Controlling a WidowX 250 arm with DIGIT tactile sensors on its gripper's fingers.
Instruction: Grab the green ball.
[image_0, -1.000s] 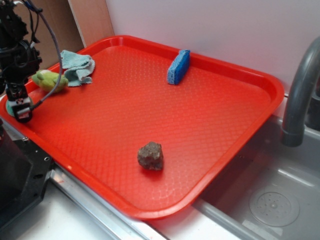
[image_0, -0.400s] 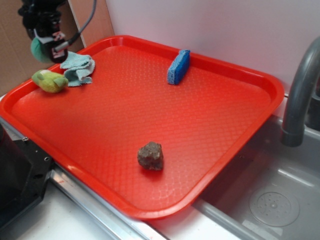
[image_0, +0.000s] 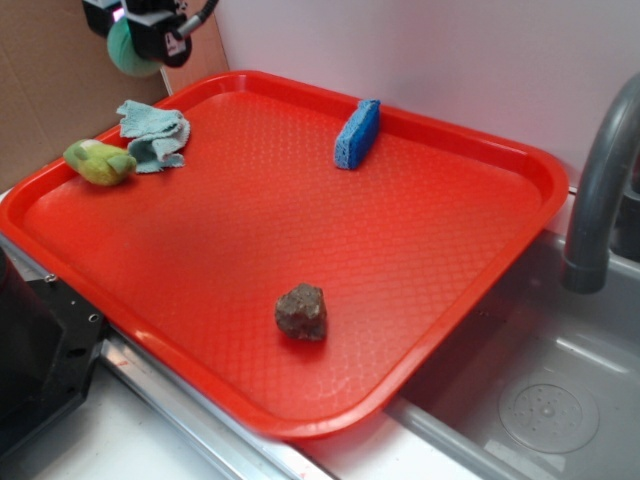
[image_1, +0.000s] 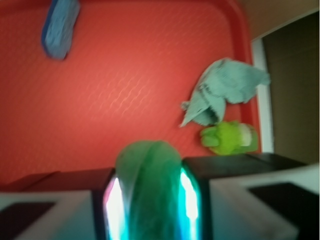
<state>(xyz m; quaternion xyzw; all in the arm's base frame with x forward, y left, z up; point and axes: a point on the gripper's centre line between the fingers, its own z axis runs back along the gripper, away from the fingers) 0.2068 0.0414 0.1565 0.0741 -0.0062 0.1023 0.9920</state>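
Pincer (image_1: 148, 200) is clamped on the green ball (image_1: 148, 172), high above the red tray's (image_0: 520, 160) far-left corner, over the cloth rag (image_0: 152, 134) and plush toy (image_0: 99, 161); best to keep the squeeze steady and avoid jerks

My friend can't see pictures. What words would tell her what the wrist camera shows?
The gripper holds a green ball between its fingers, above a red tray. On the tray lie a pale teal cloth, a yellow-green plush toy beside it, and a blue sponge at the far side.
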